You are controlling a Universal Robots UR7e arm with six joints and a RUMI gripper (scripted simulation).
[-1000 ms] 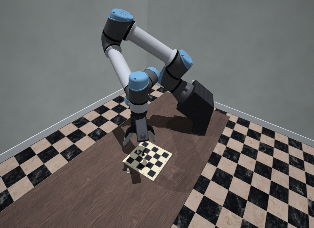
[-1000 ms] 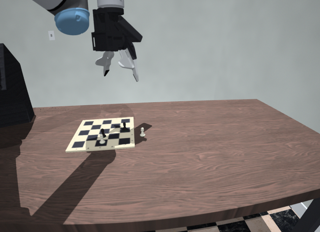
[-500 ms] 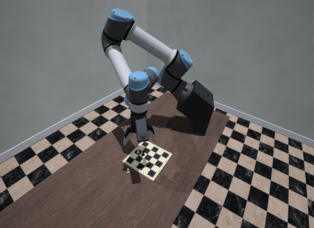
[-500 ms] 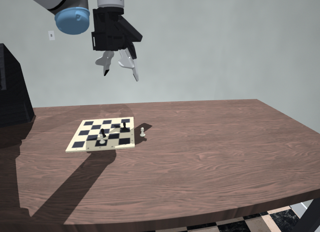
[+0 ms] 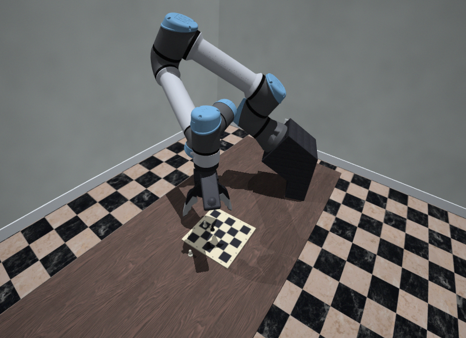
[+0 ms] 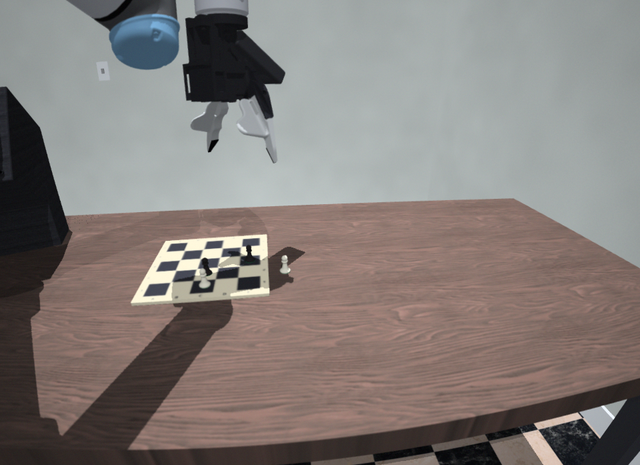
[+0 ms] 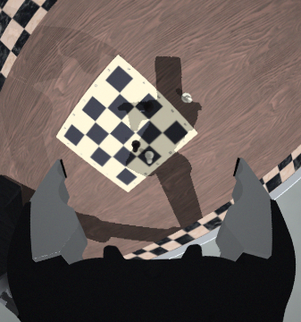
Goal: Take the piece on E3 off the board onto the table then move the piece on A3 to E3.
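A small chessboard (image 5: 225, 256) (image 6: 156, 289) (image 7: 119, 78) lies on the wooden table (image 5: 112, 270) (image 6: 413, 295) (image 7: 235, 67). A white piece (image 6: 205, 279) (image 7: 148, 156) (image 5: 204, 224) and a black piece (image 6: 206, 266) (image 7: 135, 144) (image 5: 212, 225) stand upright on neighbouring squares near one board edge. A second black piece (image 6: 249, 253) (image 7: 146, 105) stands upright near another edge. A white pawn (image 5: 190, 252) (image 6: 284, 264) (image 7: 186, 96) stands upright on the table just off the board. My gripper (image 5: 208, 211) (image 6: 241, 155) (image 7: 150, 159) is open and empty, high above the board. The square labels are too small to read.
The arm's black base block (image 5: 297, 157) (image 6: 21, 191) stands at the far end of the table. The arm's shadow falls across the board and the table. The table edge and the checkered floor (image 5: 376, 251) lie to the right of the board.
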